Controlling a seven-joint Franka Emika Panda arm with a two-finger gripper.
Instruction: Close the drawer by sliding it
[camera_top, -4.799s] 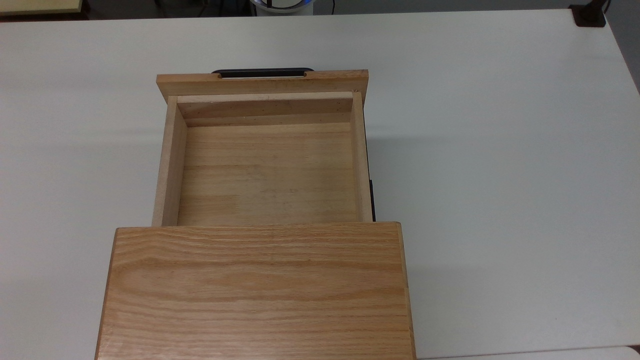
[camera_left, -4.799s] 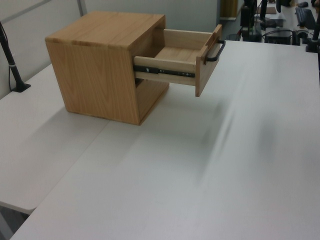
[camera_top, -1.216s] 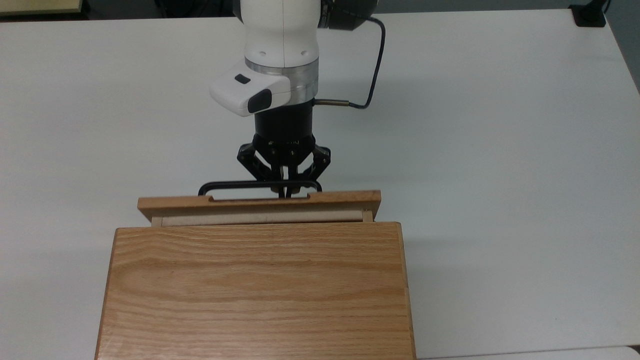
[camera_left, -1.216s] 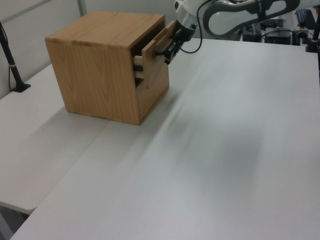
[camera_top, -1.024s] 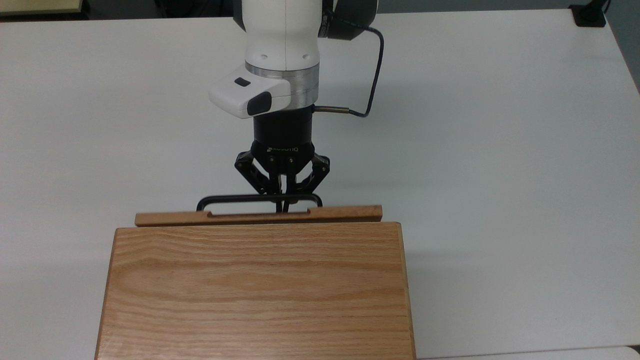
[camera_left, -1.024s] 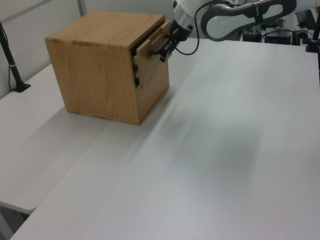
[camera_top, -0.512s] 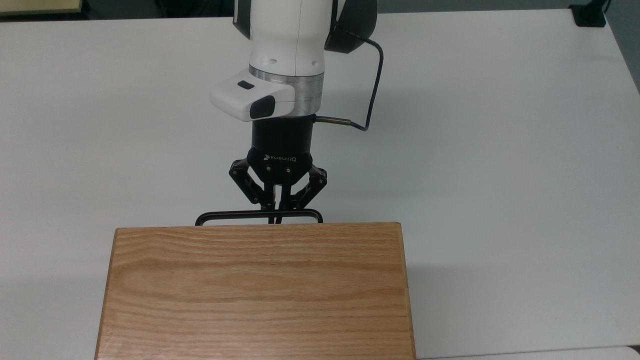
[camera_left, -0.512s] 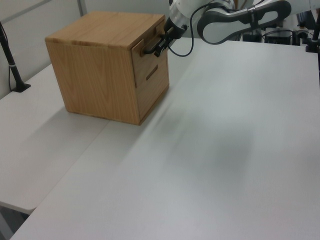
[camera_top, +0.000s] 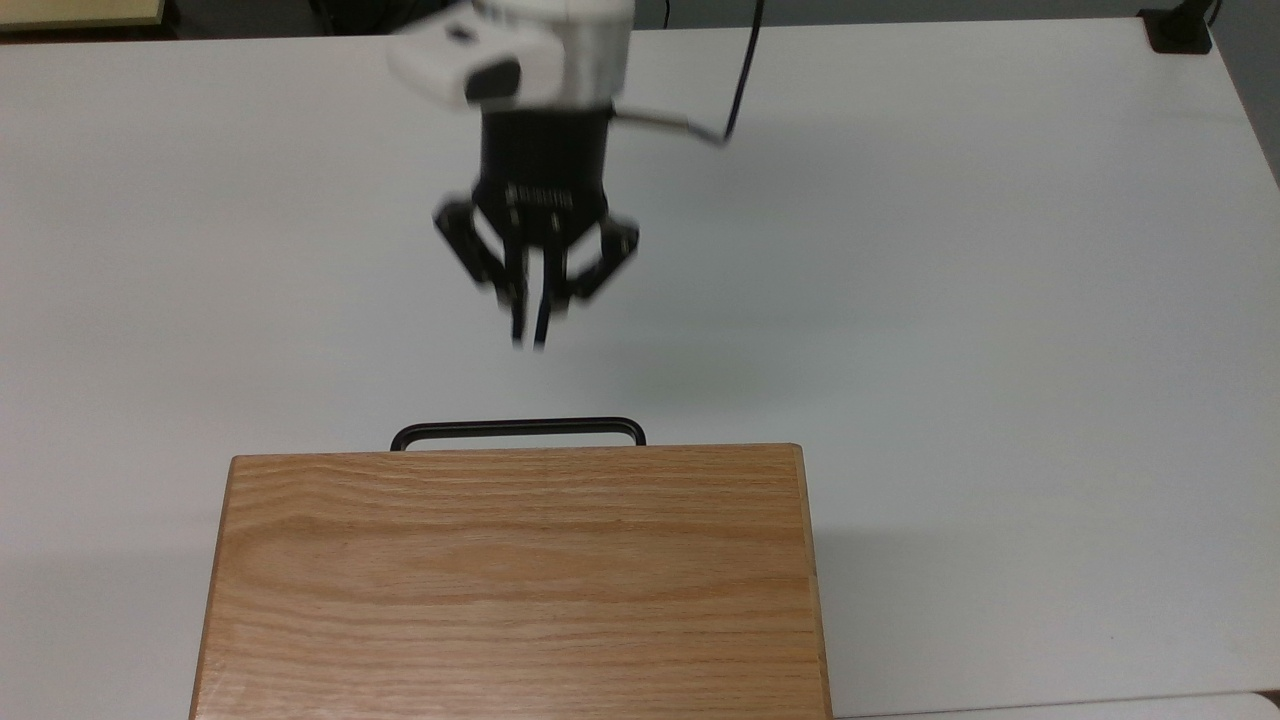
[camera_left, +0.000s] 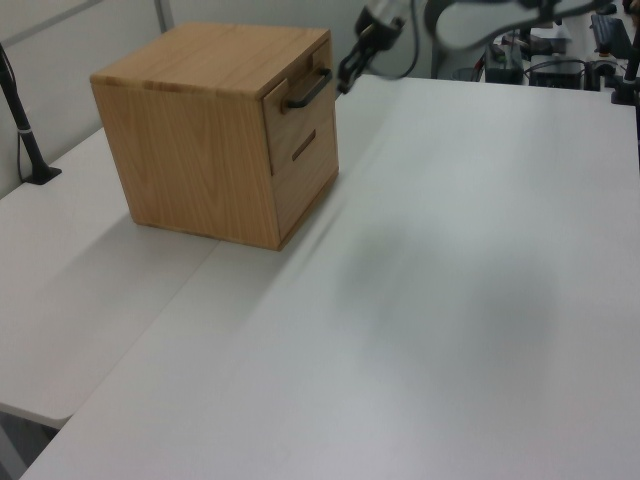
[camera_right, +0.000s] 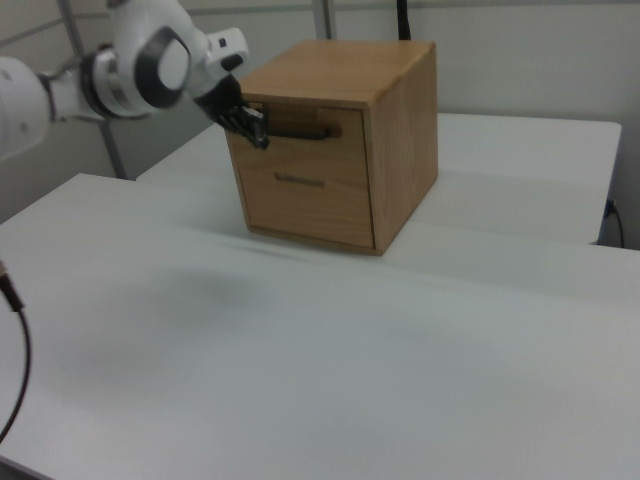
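In the top view, at 12 o'clock from the cabinet (camera_top: 515, 580), the gripper (camera_top: 530, 340) hangs over the table (camera_top: 1000, 300) with its fingers nearly together, holding nothing and apart from the handle (camera_top: 518, 428), which juts from the cabinet's front edge. In the left view the drawer (camera_left: 298, 115) sits flush in the cabinet, the gripper (camera_left: 345, 82) at its 2 o'clock. In the right view the gripper (camera_right: 258, 130) is at 9 o'clock of the drawer (camera_right: 300, 140).

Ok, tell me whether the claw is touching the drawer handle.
Apart. In the top view the claw hangs above bare white table, with a clear strip of table between its tips and the handle.
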